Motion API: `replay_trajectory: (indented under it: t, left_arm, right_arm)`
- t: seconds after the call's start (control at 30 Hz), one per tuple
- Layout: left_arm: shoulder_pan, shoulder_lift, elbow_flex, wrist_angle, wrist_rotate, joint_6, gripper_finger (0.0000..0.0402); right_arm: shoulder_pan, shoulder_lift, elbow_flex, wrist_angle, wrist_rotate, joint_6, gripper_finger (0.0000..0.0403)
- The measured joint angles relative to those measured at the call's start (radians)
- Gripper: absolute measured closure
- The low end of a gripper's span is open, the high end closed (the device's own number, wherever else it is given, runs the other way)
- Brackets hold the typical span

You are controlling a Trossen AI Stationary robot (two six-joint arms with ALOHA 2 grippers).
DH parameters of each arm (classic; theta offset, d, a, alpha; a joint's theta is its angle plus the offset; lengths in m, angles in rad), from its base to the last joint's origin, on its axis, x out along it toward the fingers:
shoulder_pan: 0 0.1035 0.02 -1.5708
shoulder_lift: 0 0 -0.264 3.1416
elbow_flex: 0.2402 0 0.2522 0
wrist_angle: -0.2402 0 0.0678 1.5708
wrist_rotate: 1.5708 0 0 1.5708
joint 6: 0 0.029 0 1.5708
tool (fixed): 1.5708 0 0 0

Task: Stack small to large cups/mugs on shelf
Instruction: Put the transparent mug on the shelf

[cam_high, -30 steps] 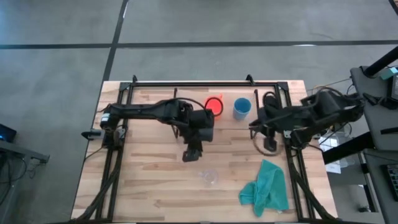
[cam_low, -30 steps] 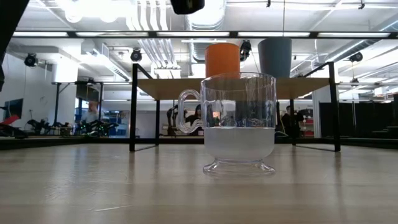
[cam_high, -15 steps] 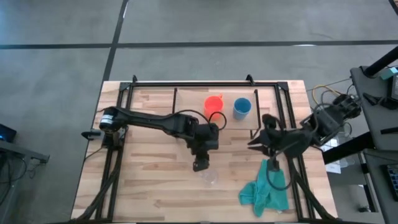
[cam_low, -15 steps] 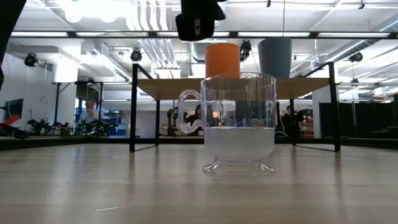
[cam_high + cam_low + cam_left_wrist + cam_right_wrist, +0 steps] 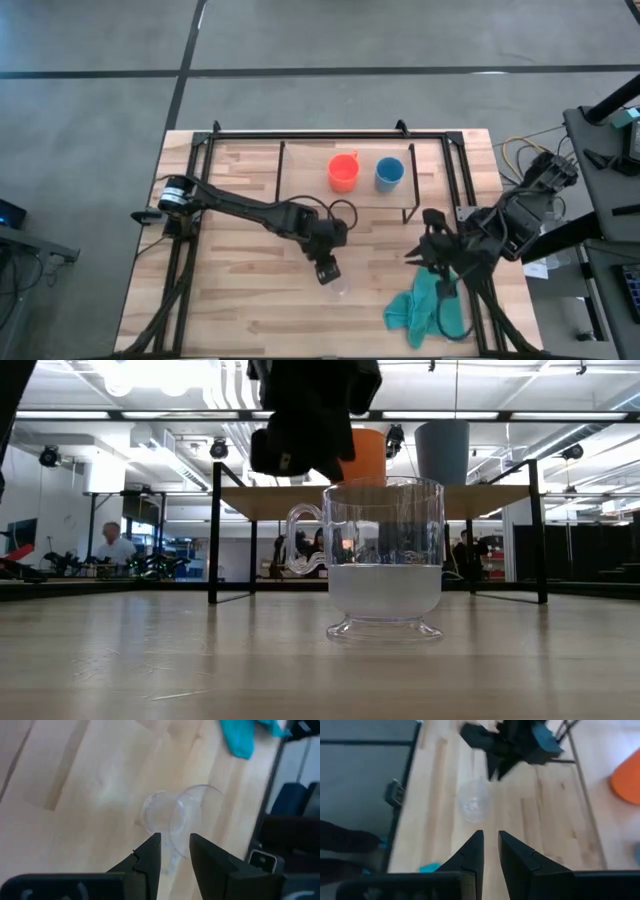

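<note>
Left gripper [image 5: 328,272] has dropped from frame centre to just above the clear cup [image 5: 339,287], lower centre; jaws narrowly spread, empty. Right gripper [image 5: 436,262] swung toward the cloth [image 5: 428,308], jaws nearly closed. Grasp imminent; orange cup [image 5: 343,171] and blue cup [image 5: 389,173] on shelf [image 5: 300,165], top centre.

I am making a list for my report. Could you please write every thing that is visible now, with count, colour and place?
clear cup: 1, transparent, on the table, near the front, standing upright
orange cup: 1, orange, on the shelf
blue cup: 1, blue, on the shelf, beside the orange cup
shelf: 1, light wood on black legs, at the back of the table
cloth: 1, teal, front right of the table
left pincer: 1, dark, slightly open, just by the clear cup
right pincer: 1, dark, slightly open, over the cloth
</note>
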Motion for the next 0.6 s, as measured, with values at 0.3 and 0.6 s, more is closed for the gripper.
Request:
replay_trajectory:
  t: [0.3,0.6]
  left_arm:
    - [-0.004,0.000,-0.003,0.003,-0.055,-0.018,0.0313]
    - [-0.038,0.008,-0.043,0.039,-0.051,-0.020,0.0313]
  right_arm:
    - [0.029,0.000,0.002,0.131,0.000,-0.026,0.0351]
    - [0.028,0.000,0.002,0.146,0.003,-0.034,0.0351]
